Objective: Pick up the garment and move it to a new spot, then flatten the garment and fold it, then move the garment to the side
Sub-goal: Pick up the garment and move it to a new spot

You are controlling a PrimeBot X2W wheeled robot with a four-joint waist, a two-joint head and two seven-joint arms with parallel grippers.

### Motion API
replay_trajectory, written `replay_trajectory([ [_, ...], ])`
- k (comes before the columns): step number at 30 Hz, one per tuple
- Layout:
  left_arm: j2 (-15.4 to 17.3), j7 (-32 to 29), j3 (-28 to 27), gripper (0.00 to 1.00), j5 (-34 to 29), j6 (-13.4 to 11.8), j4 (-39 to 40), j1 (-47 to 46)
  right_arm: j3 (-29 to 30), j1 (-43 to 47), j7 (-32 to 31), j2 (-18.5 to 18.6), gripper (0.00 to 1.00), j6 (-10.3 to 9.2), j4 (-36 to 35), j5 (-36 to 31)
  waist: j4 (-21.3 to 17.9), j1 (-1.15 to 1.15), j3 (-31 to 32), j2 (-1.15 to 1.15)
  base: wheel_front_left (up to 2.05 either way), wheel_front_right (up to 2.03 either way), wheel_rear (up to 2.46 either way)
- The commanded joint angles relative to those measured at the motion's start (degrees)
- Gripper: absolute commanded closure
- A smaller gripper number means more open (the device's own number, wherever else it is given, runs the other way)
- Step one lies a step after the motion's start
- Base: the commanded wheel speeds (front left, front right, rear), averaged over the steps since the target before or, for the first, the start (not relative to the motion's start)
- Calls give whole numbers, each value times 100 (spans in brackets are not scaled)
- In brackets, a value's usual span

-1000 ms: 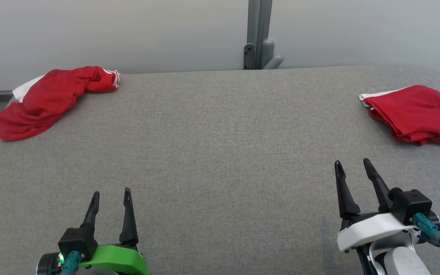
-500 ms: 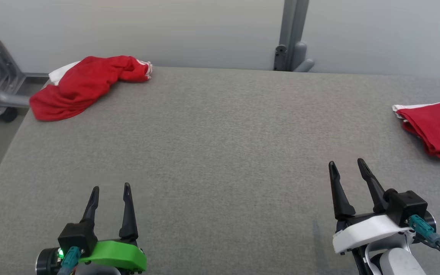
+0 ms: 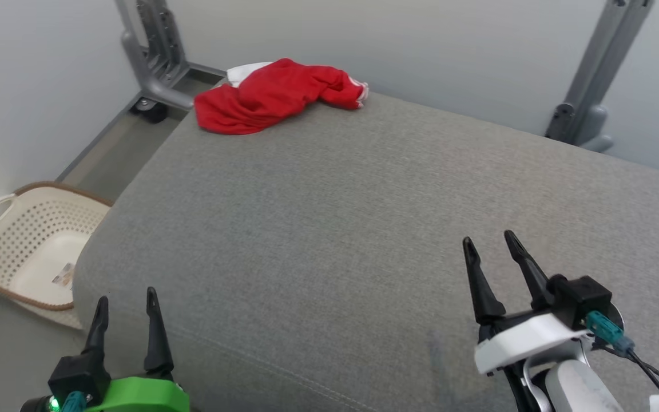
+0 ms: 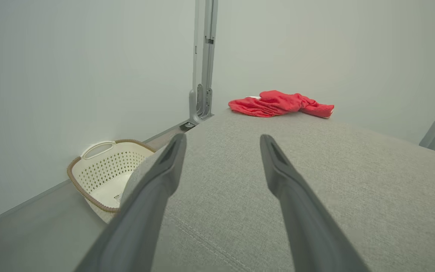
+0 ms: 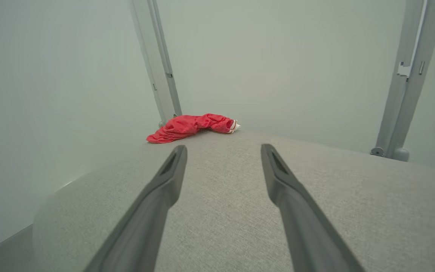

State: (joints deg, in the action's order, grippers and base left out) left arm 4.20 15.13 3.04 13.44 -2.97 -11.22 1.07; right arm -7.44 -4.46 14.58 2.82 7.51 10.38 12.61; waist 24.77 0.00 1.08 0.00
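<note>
The left gripper [image 3: 126, 294] has two long, black, tapering fingers [image 3: 157, 343] set in a bright green shell [image 3: 135, 395], with a black block [image 3: 75, 375], a teal connector [image 3: 76, 400] and a green light [image 3: 52, 403] beside it. The right gripper [image 3: 488, 237] has the same fingers on a white shell [image 3: 521, 340]. A teal plug [image 3: 604, 331] with a thin black cable [image 3: 650, 375] leaves its black housing [image 3: 584, 294], above a pale forearm [image 3: 578, 392]. Each finger shows a slot-like recess [image 4: 276, 153] near its tip.

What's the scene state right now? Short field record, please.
surface: grey fabric table
garment: red garment, crumpled, at the table's far left corner
left gripper: open, holding nothing, at the table's near left edge
right gripper: open, holding nothing, above the table
floor: cream laundry basket, left of the table
stage: garment not yet picked up
</note>
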Motion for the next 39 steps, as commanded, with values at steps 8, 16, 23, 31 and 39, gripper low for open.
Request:
replay_trajectory([
  [8,-65,1,-325,0,46,-162,486,481,-514,-611,44,21,0,-5,419,91,585,0,-188,0,0,0,0],
  [16,4,1,-271,0,-84,-30,443,419,-366,-617,63,18,0,-5,458,-56,622,0,-274,0,0,0,0],
  [23,350,-99,-25,0,-237,337,220,-618,225,-517,-10,19,0,-5,-25,-578,631,0,-810,0,0,0,0],
  [31,766,-420,-128,0,72,761,-224,-2460,333,-888,-320,24,0,-4,-1054,-1150,-50,0,-1957,0,0,0,0],
  [39,1536,-1210,-122,0,646,1011,-1555,-4790,268,-1296,-565,27,0,-5,-1859,-1571,-957,0,-3151,0,0,0,0],
])
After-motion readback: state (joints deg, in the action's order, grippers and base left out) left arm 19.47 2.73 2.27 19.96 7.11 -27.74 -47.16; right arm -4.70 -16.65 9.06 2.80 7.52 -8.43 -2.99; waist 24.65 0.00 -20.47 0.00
